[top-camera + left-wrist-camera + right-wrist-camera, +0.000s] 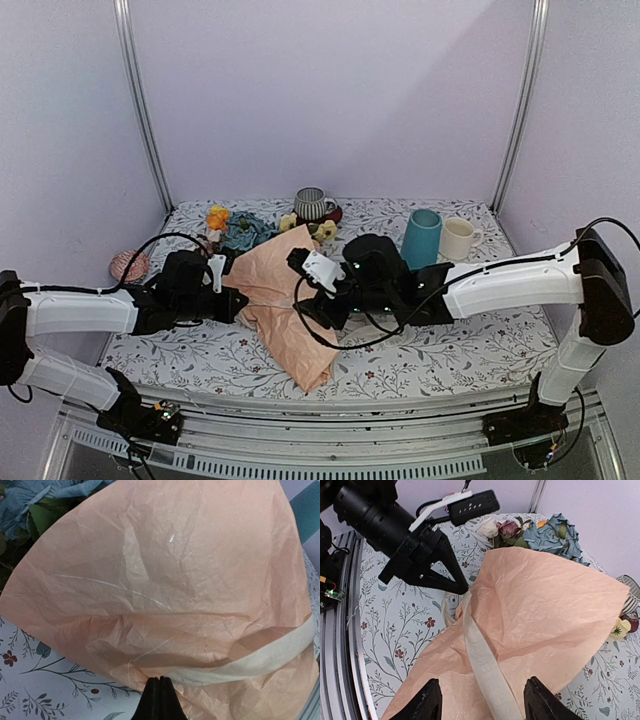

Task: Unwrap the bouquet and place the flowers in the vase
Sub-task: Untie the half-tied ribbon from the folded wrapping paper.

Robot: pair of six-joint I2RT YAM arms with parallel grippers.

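The bouquet (285, 300) lies across the middle of the table in crinkled peach paper (545, 610), with a cream ribbon (485, 665) running over it. The flowers (240, 232) stick out at the far end, blue, cream and pink (545, 532). My left gripper (243, 298) is shut, its black tips (160, 690) pinched at the paper's edge where the ribbon (250, 662) ends. My right gripper (485, 702) stands open over the paper, one finger on each side of the ribbon. The teal vase (421, 238) stands upright behind the right arm.
A cream mug (458, 238) stands right of the vase. A striped grey cup (312, 204) sits at the back centre, and a pink round thing (129, 266) lies at the table's left edge. The metal rail (330, 420) runs along the near edge.
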